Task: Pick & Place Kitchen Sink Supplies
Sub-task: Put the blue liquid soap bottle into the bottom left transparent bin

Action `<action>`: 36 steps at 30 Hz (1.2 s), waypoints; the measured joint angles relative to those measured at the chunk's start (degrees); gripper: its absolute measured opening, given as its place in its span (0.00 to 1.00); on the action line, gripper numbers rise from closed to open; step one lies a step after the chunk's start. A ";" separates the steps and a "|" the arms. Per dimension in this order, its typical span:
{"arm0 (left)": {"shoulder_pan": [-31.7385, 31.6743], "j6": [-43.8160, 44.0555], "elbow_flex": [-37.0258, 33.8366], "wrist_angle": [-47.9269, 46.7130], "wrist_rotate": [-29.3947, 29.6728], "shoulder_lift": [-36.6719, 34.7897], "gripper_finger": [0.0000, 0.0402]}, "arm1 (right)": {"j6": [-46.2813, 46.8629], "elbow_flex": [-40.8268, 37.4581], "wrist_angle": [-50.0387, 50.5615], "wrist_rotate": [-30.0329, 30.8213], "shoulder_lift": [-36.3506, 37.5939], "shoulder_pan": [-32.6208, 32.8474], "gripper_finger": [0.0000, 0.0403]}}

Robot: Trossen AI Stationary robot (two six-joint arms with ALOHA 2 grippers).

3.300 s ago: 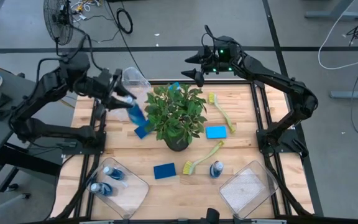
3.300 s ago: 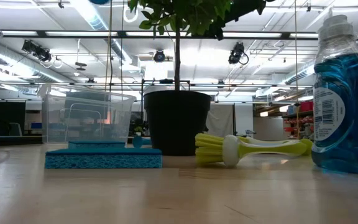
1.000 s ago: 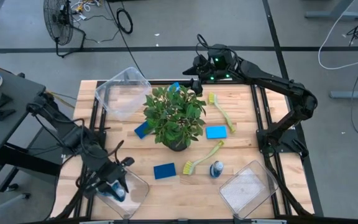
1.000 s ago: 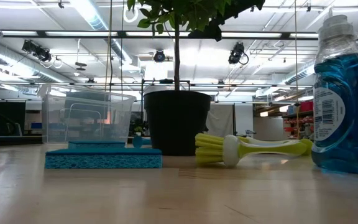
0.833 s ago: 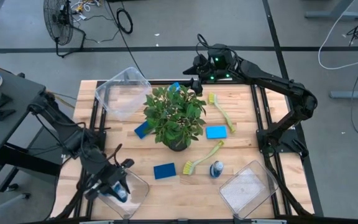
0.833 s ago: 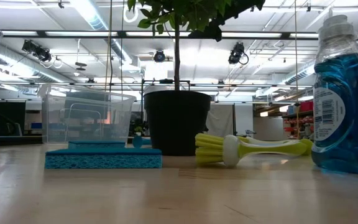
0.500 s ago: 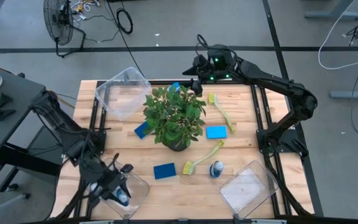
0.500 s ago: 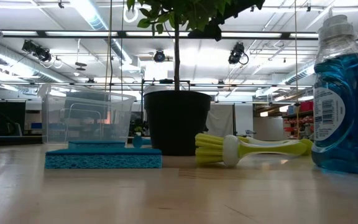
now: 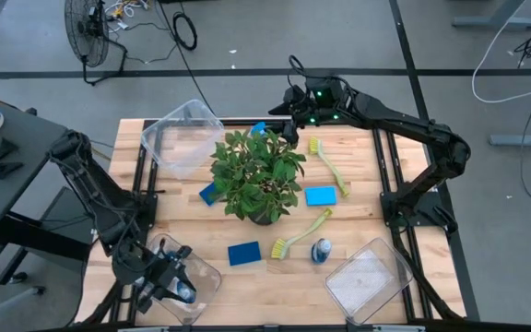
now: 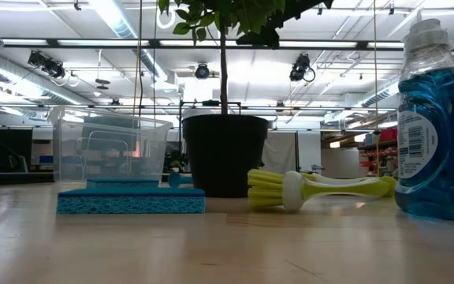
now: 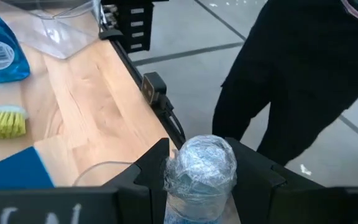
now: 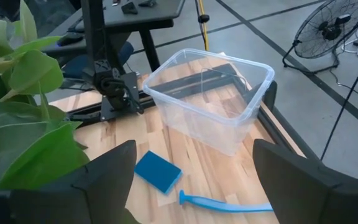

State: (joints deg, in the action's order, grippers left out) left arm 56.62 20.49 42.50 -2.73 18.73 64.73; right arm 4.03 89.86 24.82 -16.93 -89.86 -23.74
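My left gripper (image 9: 169,282) is down in the clear near-left bin (image 9: 201,269), shut on a blue bottle (image 9: 183,292) with a pale cap (image 11: 201,163). My right gripper (image 9: 287,108) hovers open at the far edge beside the potted plant (image 9: 258,175), touching nothing. A second bottle (image 9: 321,250) stands on the near part of the table. Blue sponges (image 9: 243,253) (image 9: 320,195) (image 9: 211,192) lie flat around the plant. Two yellow-green brushes (image 9: 328,166) (image 9: 302,232) lie to the plant's right. My left gripper pinches the bottle's top end at the cap (image 11: 199,180) between its two fingers (image 11: 151,174), one on each side. The cap's top faces the wrist camera. The body below is hidden by the cap and fingers; whether it rests on the bin floor, I cannot tell.
A clear bin (image 9: 182,136) sits at the far-left corner, with a blue sponge (image 12: 158,172) and a blue handle (image 12: 222,202) beside it. Another clear bin (image 9: 369,279) is at the near-right corner. Black frame rails (image 9: 146,184) run along both table sides.
My left gripper, still shut on the bottle, has moved a long way down and toward the near edge over the near-left bin, with the arm's elbow swinging outward to the left. The plant's leaves have shifted slightly.
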 joint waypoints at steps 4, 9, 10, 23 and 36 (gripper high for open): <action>2.52 2.34 -2.81 3.61 3.58 0.00 0.34 | 0.98 0.00 0.00 -0.02 0.00 0.52 0.80; 5.36 2.98 -6.17 9.89 9.20 0.02 0.34 | 1.29 0.00 -0.02 -0.01 0.00 0.58 0.80; 5.70 3.01 -6.65 10.93 10.07 0.02 0.34 | 1.29 0.00 -0.02 0.01 0.00 0.58 0.80; 6.65 4.87 -8.40 13.56 12.53 4.44 0.34 | 1.30 0.00 -0.09 2.54 0.00 0.58 0.80; 8.16 7.61 -8.35 16.29 14.84 8.37 0.34 | 1.27 0.00 -0.11 2.54 0.00 0.59 0.80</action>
State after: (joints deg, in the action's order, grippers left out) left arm 64.77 28.10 34.15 13.56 33.57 73.10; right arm 5.30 89.86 24.71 -14.39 -89.86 -23.14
